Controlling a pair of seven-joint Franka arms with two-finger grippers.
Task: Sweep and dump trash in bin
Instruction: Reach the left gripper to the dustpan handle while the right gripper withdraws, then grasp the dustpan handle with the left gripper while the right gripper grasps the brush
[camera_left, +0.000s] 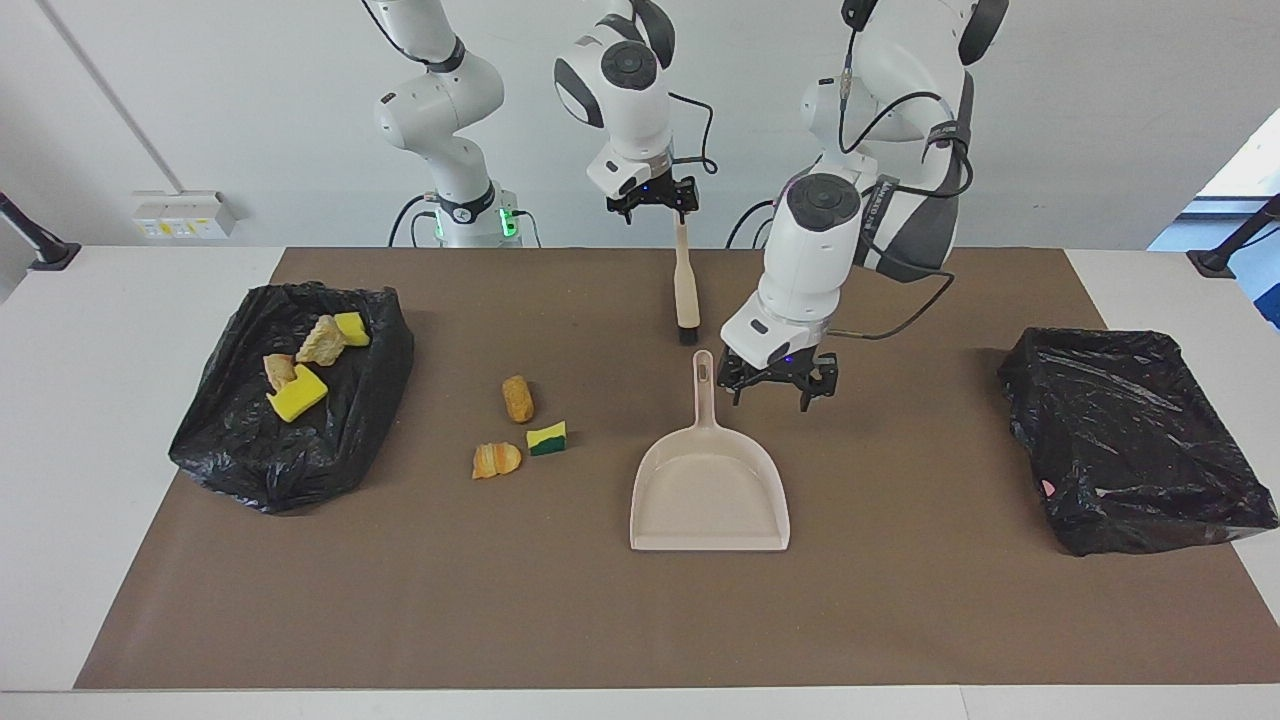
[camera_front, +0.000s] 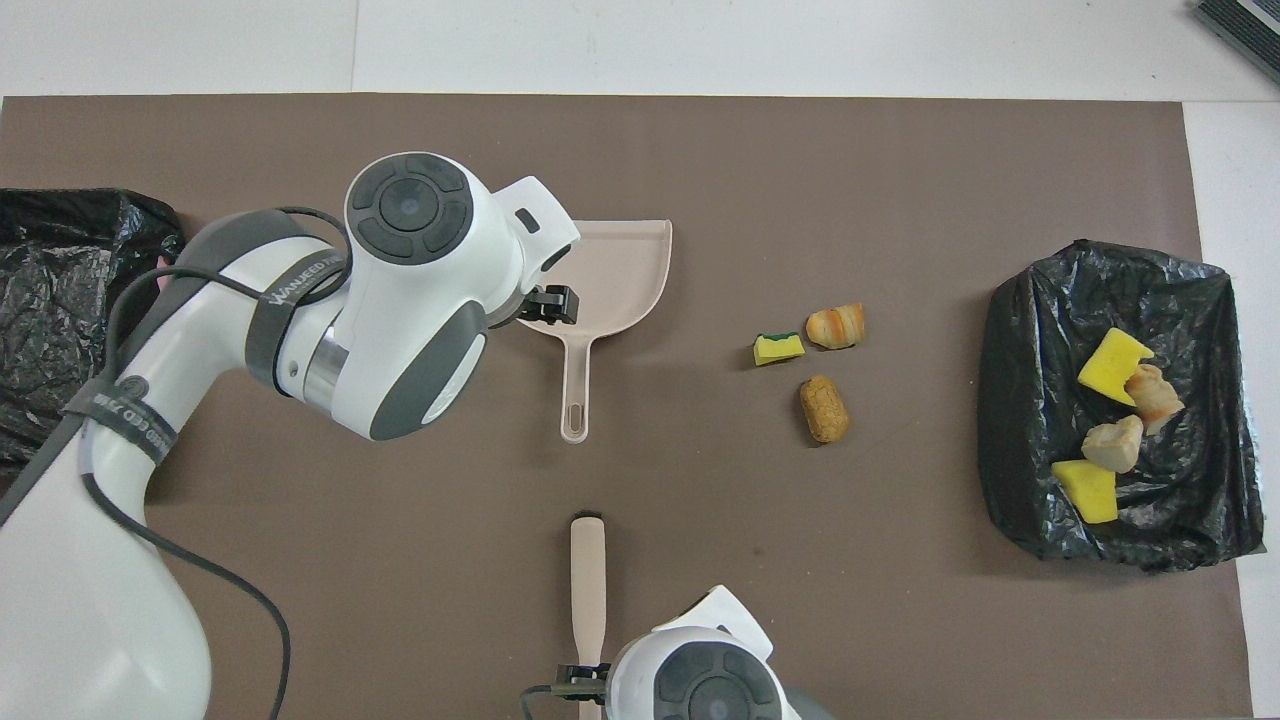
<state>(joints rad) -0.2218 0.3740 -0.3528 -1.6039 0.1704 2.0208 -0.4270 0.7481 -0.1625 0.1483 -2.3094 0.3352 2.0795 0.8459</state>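
dustpan (camera_left: 709, 490): flat on the brown mat (camera_left: 900, 620), handle toward the robots
left gripper (camera_left: 778, 385): fingers spread, empty, raised beside the dustpan's handle
right gripper (camera_left: 655, 196): fingers apart, empty, raised over the handle end of the brush (camera_left: 685, 290), which lies nearer the robots than the dustpan
trash: three scraps (camera_left: 518, 428) on the mat beside the dustpan, toward the right arm's end; four more (camera_left: 305, 365) on a black bag (camera_left: 290, 450) at that end
other black bag (camera_left: 1130, 450): at the left arm's end
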